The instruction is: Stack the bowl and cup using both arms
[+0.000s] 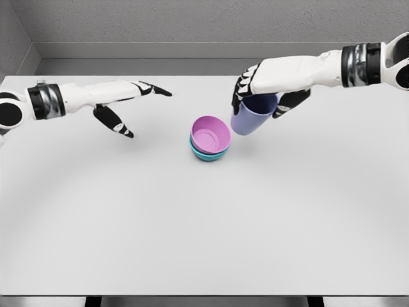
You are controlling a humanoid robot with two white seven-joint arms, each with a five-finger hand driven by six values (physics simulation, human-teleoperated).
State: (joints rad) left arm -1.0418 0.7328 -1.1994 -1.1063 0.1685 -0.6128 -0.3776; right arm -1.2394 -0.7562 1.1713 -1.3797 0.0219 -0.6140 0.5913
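Observation:
A pink bowl (210,135) sits nested in a teal bowl (206,153) near the middle of the white table (204,224). Just to its right, a lavender-blue cup (252,113) hangs tilted above the table, its base toward the lower left. My right hand (263,96) is shut on the cup, fingers over its upper side and thumb behind it. My left hand (131,110) hovers open over the table to the left of the bowls, well apart from them, with fingers stretched out and thumb pointing down.
A grey wall runs behind the table's far edge (192,76). The table's near edge (204,295) lies at the bottom of the view.

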